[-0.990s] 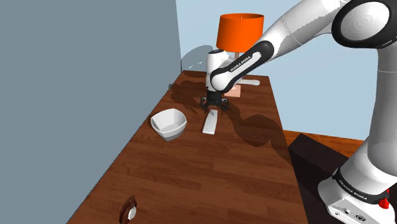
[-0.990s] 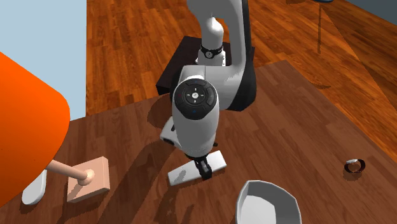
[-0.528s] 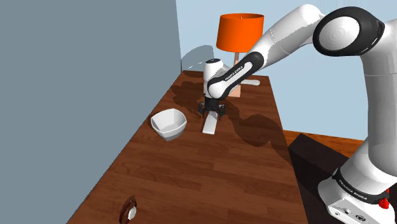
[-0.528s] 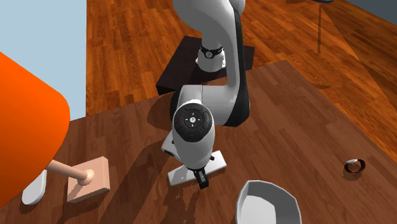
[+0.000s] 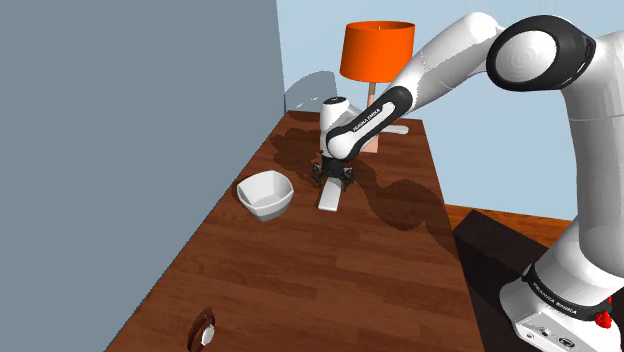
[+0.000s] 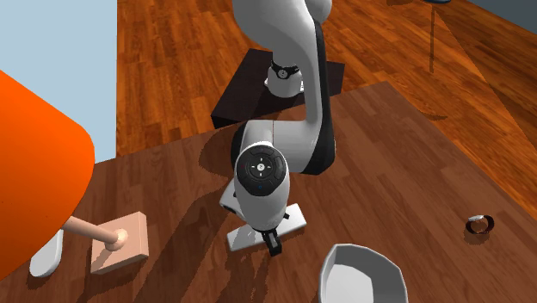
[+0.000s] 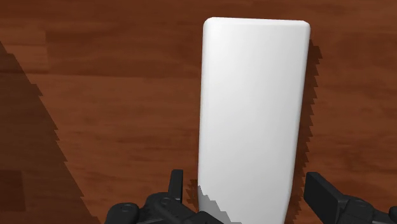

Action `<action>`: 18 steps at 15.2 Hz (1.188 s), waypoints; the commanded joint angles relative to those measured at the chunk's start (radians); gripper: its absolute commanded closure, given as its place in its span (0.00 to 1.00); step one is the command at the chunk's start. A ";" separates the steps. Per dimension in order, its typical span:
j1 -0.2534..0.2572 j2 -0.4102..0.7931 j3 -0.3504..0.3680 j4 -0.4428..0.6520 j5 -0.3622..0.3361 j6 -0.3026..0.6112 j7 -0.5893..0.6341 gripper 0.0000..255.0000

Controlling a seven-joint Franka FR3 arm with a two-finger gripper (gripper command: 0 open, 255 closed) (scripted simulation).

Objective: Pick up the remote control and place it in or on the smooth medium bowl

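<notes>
Remote: plain white slab (image 5: 331, 196), lying flat on the wooden counter (image 5: 330, 290), towards its far end. In the second exterior view the remote (image 6: 295, 220) is partly covered by the arm's wrist.
Bowl: white with a squarish rim (image 5: 265, 194), upright on the counter. It is just beside the remote on the shoulder view's left, with bare wood between them. It also sits at the second exterior view's lower edge (image 6: 361, 275).
Gripper: black (image 5: 333, 179), pointing down over the remote's end nearer the lamp. It is low, close to the counter.
Gripper state: apart. In the wrist view the gripper (image 7: 248, 188) straddles the remote (image 7: 251, 108), one finger along each long side. One of the fingers (image 7: 324, 194) stands clear of the slab's edge. On the other side I cannot tell whether there is contact. The remote is not clasped.
Arm: white (image 5: 450, 60), reaching from the stand (image 5: 485, 260) across to the remote.
Lamp: orange shade (image 5: 377, 50) and pinkish base (image 6: 120, 244), at the counter's far end beyond the gripper.
Other: small dark round thing (image 5: 203, 330) at the counter's near end, well apart from the remote.
Wall: grey (image 5: 130, 130), along the counter on the shoulder view's left.
</notes>
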 commanded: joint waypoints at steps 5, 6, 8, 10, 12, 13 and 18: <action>0.000 0.000 0.000 0.000 0.000 0.000 0.000 1.00; 0.000 0.000 0.000 0.000 0.000 0.000 0.000 1.00; 0.000 0.000 0.000 0.000 0.000 0.000 0.000 1.00; 0.000 0.000 0.000 0.000 0.000 0.000 0.000 1.00; -0.001 -0.010 0.002 -0.001 0.002 -0.009 -0.002 1.00; -0.003 -0.020 0.004 -0.001 0.005 -0.018 -0.003 1.00; -0.009 -0.067 0.013 0.000 0.017 -0.066 -0.011 1.00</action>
